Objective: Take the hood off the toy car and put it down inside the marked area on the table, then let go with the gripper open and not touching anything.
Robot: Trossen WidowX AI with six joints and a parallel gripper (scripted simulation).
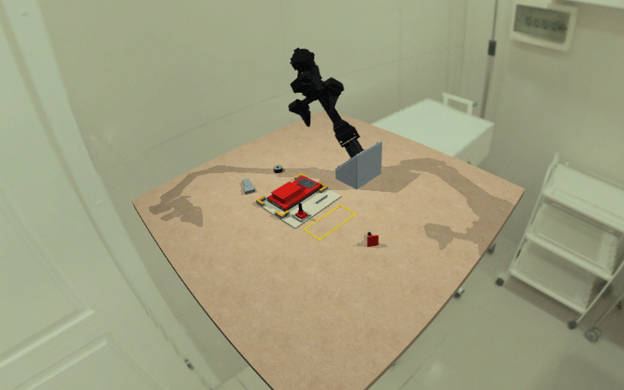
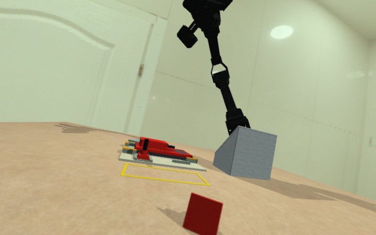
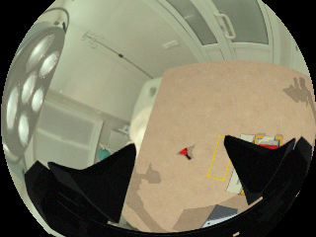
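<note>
The toy car [image 1: 278, 202] [image 2: 174, 152] [image 3: 268, 146] is a flat red body on a pale plate [image 1: 333, 196], held by orange corner pieces. It bears a raised red block [image 1: 287, 190] [image 2: 153, 144] and a dark panel [image 1: 306, 183]. Which part is the hood is not plain; none is seen lifted off. The marked area, a yellow outline [image 1: 338, 227] [image 2: 166, 180] [image 3: 213, 156], lies beside the plate with nothing inside. My gripper [image 1: 320, 115] [image 3: 180, 141] is open and empty, high above the table. Its right finger partly hides the car in the wrist view.
A red piece with a black knob [image 1: 301, 213] [image 2: 143, 154] stands on the plate. A loose red piece [image 1: 372, 240] [image 2: 203, 213] [image 3: 184, 152] lies beyond the outline. A grey block [image 1: 248, 185], a small wheel [image 1: 277, 168] and a grey wedge [image 1: 368, 165] [image 2: 252, 153] are also on the table.
</note>
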